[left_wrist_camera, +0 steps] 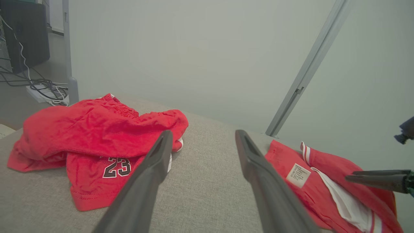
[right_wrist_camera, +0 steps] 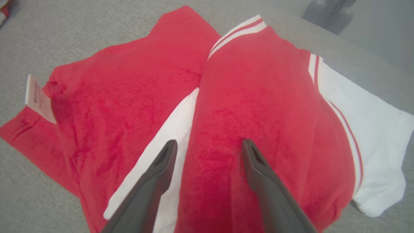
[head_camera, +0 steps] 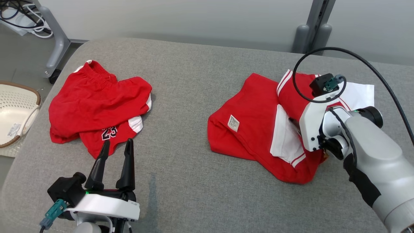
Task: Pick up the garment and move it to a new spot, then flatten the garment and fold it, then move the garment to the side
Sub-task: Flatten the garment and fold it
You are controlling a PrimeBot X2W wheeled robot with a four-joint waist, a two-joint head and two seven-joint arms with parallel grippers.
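My right claw (right_wrist_camera: pixel 209 142) is right over the red and white shirt (head_camera: pixel 255 129). Its 2 fingers are apart and pinch nothing. I cannot tell if the tips touch the cloth. The shirt lies crumpled on the right half of the desk (head_camera: pixel 187 97), with a small white tag (head_camera: pixel 233 123) showing on the side nearer the desk's middle. My left claw (head_camera: pixel 118 142) is over the desk's near left part, with its fingers apart and holding nothing. Its tips are just beside the red shorts (head_camera: pixel 93 103) marked 23, which lie bunched on the desk's left half. A pale basket (head_camera: pixel 16 110) sits off the desk's left edge.
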